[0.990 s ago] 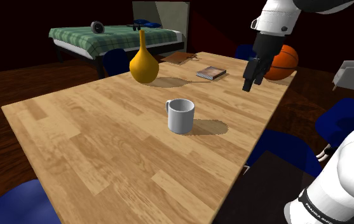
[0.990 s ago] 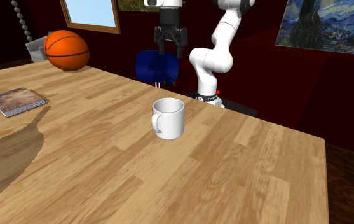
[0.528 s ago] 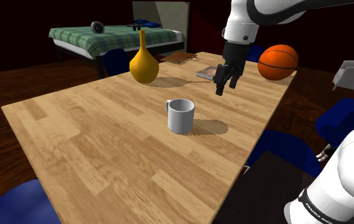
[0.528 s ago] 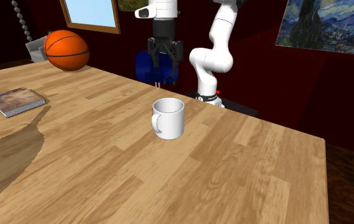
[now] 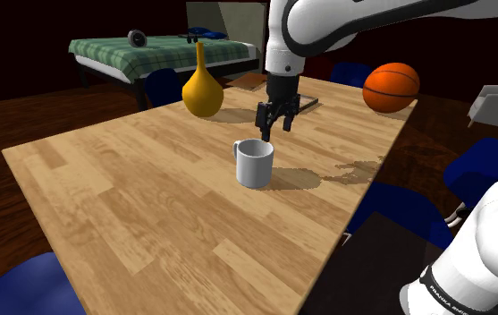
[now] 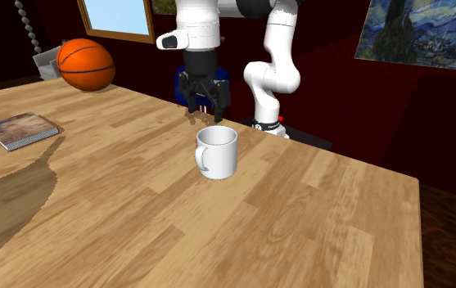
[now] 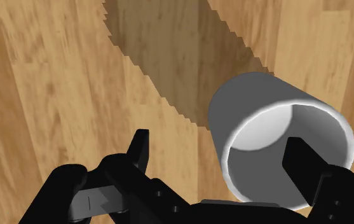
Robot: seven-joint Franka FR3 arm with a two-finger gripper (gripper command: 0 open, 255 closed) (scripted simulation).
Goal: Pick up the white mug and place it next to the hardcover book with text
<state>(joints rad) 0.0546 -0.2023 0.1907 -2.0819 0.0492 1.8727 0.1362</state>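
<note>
The white mug [image 5: 255,164] stands upright in the middle of the wooden table [image 5: 148,206], handle toward the shoulder view's left. My black gripper [image 5: 265,131] hangs open just above and behind its rim, touching nothing. In the second exterior view the gripper [image 6: 203,115] points down right behind the mug [image 6: 218,153]. In the wrist view the fingers [image 7: 140,149] stand apart, one outside the mug [image 7: 258,102] and one over its opening. The book [image 6: 21,131] lies flat near the table's far side; in the shoulder view the arm mostly hides the book [image 5: 308,102].
A yellow long-necked vase [image 5: 202,89] stands on the table beyond the mug, and an orange basketball [image 5: 392,86] rests at the far corner. Blue chairs [image 5: 399,215] ring the table. A bed [image 5: 148,49] lies in the background.
The arm has swung toward the shoulder view's left and lowered, from beside the basketball to just above the mug. The fingers stayed open. The mug has not moved.
</note>
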